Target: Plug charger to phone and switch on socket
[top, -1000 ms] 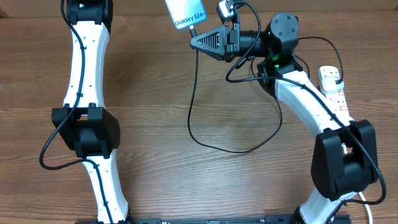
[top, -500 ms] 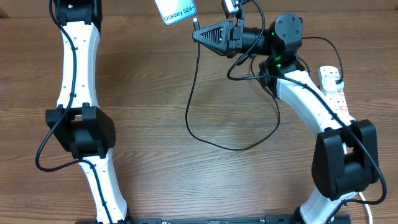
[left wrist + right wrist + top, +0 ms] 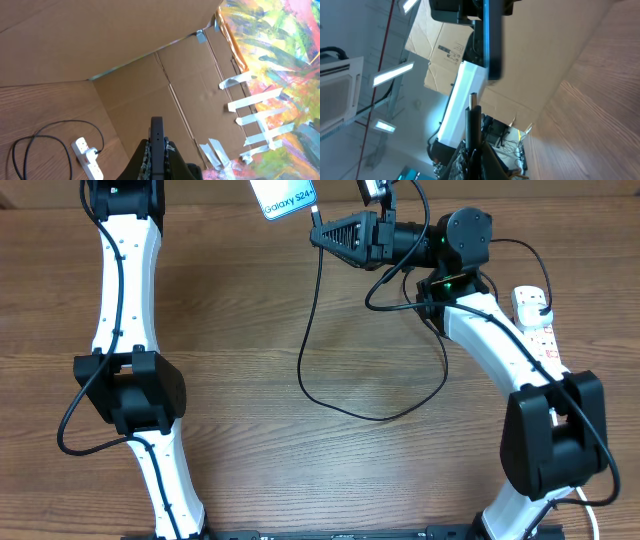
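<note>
Holding the phone (image 3: 282, 197) in the left gripper (image 3: 157, 156), clamped tight, lifted off the table (image 3: 250, 380) at the far edge with the lit screen facing the overhead camera. Pinching the charger (image 3: 308, 330) in the right gripper (image 3: 322, 235), closed on the plug body right behind the connector tip (image 3: 473, 100). Reading this as the insertion step: tip near the phone's lower end, apart from it, not seated.

To do it well:
- Fix lateral offset first. In the right wrist view, seeing the tip off to one side of the phone's dark edge; slide across before closing the gap.
- Match angles. Line the tip's axis up with the phone's long axis; avoid going in skewed, likely to jam or bend the tip.
- Move one arm only. Freeze the left, feed with the right, straight and slow.
- Stop on resistance, back off, re-align. No forcing, no side wiggle.
- Can't see the port or tell which way up the tip sits; too small in every view. Treat first contact as a probe.
- Watch the slack: long loop lying on the table between right gripper and socket (image 3: 537, 330), looks ample, but avoid snagging it on the right arm.
- Hold both grips until seated; avoid letting go early, likely to drop the tip out.

Socket over by the right edge of the table, beside the right arm, well apart from both grippers. Appears to have the white plug in its far end. Switch not yet reached; can't tell its position.
</note>
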Controlling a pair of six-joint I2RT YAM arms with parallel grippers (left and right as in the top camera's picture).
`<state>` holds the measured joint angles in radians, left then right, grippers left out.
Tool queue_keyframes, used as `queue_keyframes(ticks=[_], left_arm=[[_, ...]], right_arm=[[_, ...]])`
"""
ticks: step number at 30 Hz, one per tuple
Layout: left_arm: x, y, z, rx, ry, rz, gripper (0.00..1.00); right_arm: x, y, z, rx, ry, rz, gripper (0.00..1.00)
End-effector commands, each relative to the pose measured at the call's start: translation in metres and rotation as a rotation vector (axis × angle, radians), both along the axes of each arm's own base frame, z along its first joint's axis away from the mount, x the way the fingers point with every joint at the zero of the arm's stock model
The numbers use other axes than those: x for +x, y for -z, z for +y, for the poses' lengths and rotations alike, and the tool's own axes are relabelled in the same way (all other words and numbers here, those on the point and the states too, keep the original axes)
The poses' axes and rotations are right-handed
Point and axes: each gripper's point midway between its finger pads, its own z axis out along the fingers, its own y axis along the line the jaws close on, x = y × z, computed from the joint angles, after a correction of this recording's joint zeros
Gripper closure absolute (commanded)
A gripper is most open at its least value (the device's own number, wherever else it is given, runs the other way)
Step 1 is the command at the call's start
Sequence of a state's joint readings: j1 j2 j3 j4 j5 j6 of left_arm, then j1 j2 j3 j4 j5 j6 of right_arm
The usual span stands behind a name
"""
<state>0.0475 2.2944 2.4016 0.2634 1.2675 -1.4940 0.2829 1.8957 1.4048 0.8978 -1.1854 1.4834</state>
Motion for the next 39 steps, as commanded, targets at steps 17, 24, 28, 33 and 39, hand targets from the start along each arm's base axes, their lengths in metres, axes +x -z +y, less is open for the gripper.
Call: queue_keyframes(ticks=[17,24,28,33,39], left_arm=[[-0.012,-0.017,-0.011,-0.002,0.017,-0.036,0.96],[-0.012,-0.013,-0.018,0.011,0.021,-0.051,0.96],[-0.010,-0.011,-0.018,0.014,0.017,-0.040,0.96],[-0.012,-0.010,-0.019,0.016,0.025,-0.040,0.96],[-0.015,-0.009,-0.020,0.022,0.042,-0.040,0.96]], right_arm=[[0.000,0.010,0.007,0.023,-0.043,-0.053,0.96],[-0.007,0.006,0.009,0.028,-0.061,-0.101,0.96],[-0.008,0.007,0.009,0.027,-0.063,-0.097,0.96],[-0.008,0.007,0.009,0.027,-0.064,-0.098,0.96],[-0.008,0.007,0.009,0.026,-0.065,-0.098,0.96]])
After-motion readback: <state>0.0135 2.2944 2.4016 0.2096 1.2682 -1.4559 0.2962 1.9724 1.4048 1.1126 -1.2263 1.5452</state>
